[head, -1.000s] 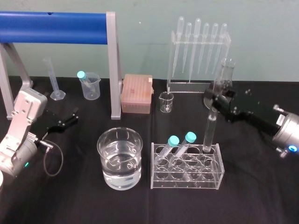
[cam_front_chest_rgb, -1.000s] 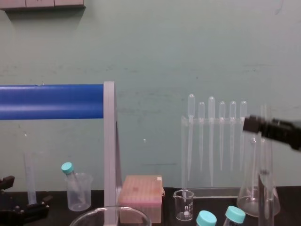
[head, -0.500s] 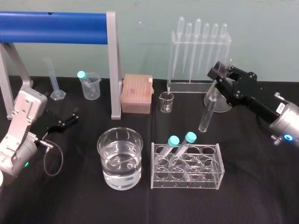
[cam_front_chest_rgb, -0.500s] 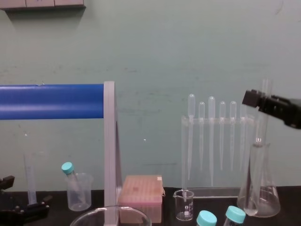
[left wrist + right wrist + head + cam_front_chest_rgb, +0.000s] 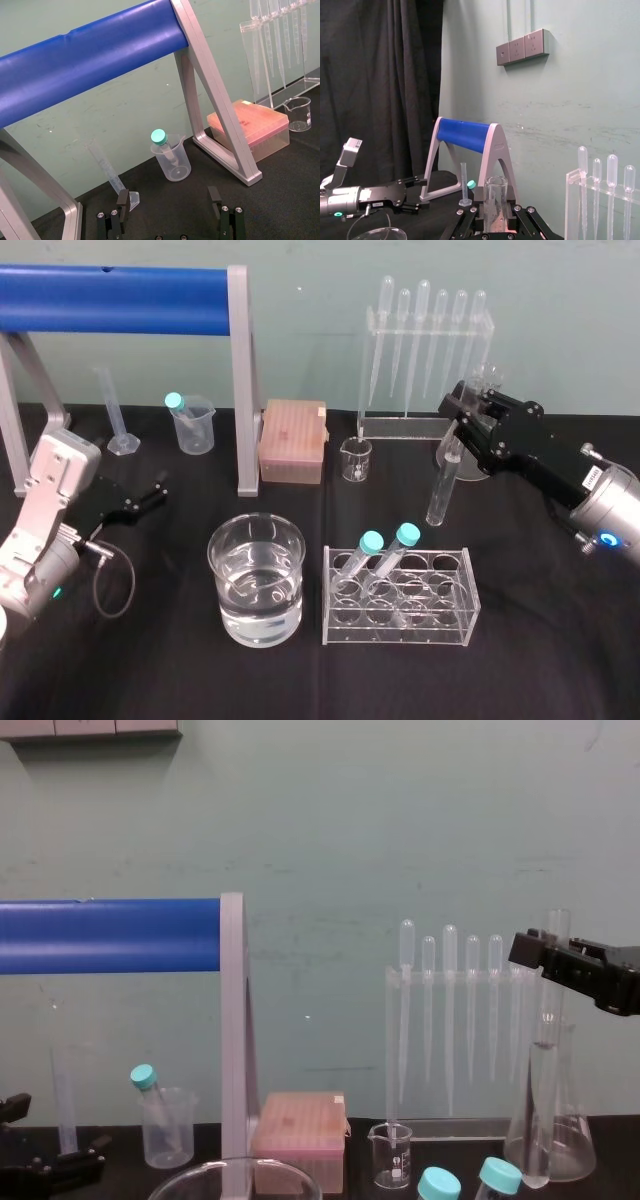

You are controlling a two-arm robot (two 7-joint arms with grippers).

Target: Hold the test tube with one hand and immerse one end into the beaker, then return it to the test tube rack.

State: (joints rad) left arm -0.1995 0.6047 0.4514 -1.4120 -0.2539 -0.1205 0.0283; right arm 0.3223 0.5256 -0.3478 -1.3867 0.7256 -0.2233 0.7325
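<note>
Right gripper (image 5: pixel 460 430) was clamped on tube (image 5: pixel 440 490) near its rim. I saw tube hanging in air, slightly tilted, lower end above cloth just behind rack (image 5: pixel 455 585) and clear of it. Beaker (image 5: pixel 228 575), part-filled with clear liquid, stood just left of rack, well apart from tube. Left gripper (image 5: pixel 150 495) sat low at table's left, fingers spread, idle.

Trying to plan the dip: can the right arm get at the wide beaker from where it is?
Probably yes: the right gripper holds the test tube free of the rack, and the beaker left of it stands open-topped.
</note>
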